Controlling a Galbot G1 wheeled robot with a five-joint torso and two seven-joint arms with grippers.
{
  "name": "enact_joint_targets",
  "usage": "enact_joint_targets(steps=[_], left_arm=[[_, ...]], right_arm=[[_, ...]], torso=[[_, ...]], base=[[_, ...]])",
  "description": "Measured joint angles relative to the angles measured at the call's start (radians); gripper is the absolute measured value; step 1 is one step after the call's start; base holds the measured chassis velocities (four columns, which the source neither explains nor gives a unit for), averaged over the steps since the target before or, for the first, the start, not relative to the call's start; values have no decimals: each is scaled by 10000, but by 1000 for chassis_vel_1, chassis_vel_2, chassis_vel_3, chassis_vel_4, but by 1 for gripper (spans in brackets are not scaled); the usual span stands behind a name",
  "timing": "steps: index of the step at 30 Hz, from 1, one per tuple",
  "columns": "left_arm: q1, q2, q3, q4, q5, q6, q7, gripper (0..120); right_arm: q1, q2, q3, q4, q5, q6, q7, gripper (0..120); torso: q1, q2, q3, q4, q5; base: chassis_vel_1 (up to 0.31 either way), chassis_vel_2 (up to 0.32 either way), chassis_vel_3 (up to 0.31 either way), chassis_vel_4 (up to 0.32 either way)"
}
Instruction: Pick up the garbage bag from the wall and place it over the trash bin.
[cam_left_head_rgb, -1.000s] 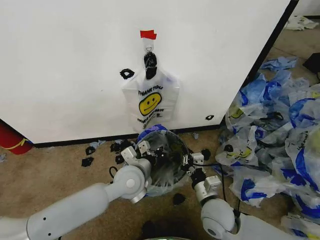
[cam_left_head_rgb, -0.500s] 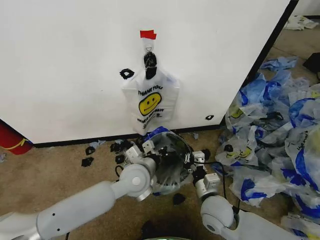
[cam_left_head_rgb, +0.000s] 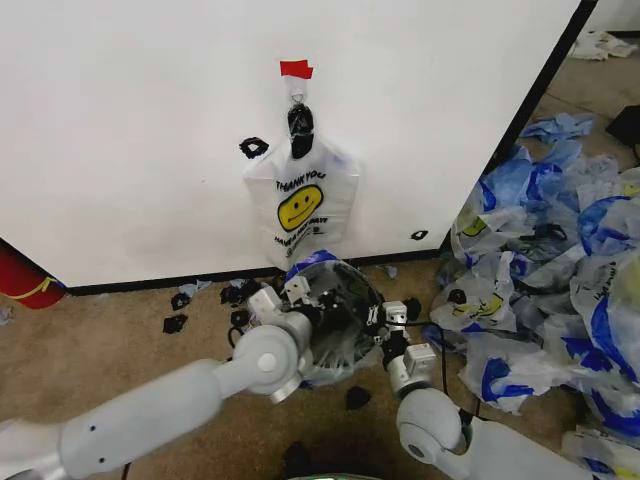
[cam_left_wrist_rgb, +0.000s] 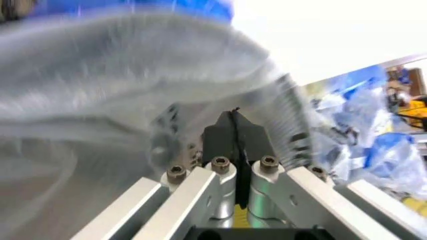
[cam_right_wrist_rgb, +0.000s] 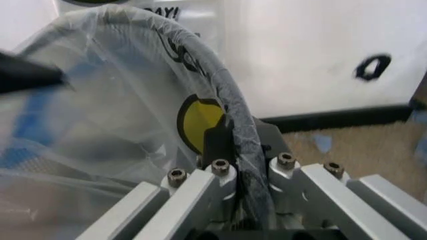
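A garbage bag (cam_left_head_rgb: 300, 205) with a yellow smiley and "THANK YOU" print hangs from the hook (cam_left_head_rgb: 298, 98) on the wall (cam_left_head_rgb: 150, 120), below the red tape (cam_left_head_rgb: 296, 69). Right under it stands the round black trash bin (cam_left_head_rgb: 338, 290), with another translucent bag of the same kind (cam_right_wrist_rgb: 120, 115) stretched over its rim (cam_right_wrist_rgb: 230, 107). My left gripper (cam_left_head_rgb: 298, 293) is shut and empty, over the bin's opening. On the bin's right side, my right gripper (cam_left_head_rgb: 386, 318) is shut on the film-covered rim.
A big heap of blue-and-white plastic bags (cam_left_head_rgb: 560, 260) covers the floor to the right. Small black scraps (cam_left_head_rgb: 176, 322) lie on the carpet along the wall's black trim. A red object (cam_left_head_rgb: 25, 280) sits at the far left.
Both grippers and the bag-covered bin have edged slightly toward the wall, and my left forearm has swung a little to the right. The hanging bag has not moved.
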Motion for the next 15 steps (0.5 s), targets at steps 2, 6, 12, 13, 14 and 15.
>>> enact_joint_targets(steps=[2, 6, 12, 13, 14, 15], left_arm=[[334, 464, -479, -483, 107, 81, 174, 0], [873, 1054, -1128, -1126, 275, 167, 400, 0], [2017, 1732, -2610, -1929, 563, 298, 863, 0], [2300, 1802, -2963, -2020, 601, 317, 959, 0], [2577, 1866, -3281, -2084, 659, 343, 1073, 0], [2797, 1930, -3503, -2120, 724, 358, 1173, 0]], right_arm=[[-106, 67, 41, 129, 419, 204, -72, 0], [-232, 155, 52, 331, 918, 403, -148, 0], [-332, 547, -40, 983, 1921, 225, 397, 0], [-319, 672, -83, 1071, 2106, 133, 587, 0], [-302, 775, -122, 1116, 2220, 29, 760, 0], [-292, 849, -153, 1119, 2270, -33, 890, 0]], torso=[[0, 0, -1, 1, 2], [0, 0, -2, 1, -1], [0, 0, -2, 1, 0], [-1, 0, -3, 1, 0], [-1, 1, -2, 3, 1], [-1, 0, -2, 2, 1]], base=[[0, 0, 0, 0], [0, 0, 0, 0], [0, 0, 0, 0], [0, 0, 0, 0], [0, 0, 0, 0], [0, 0, 0, 0]])
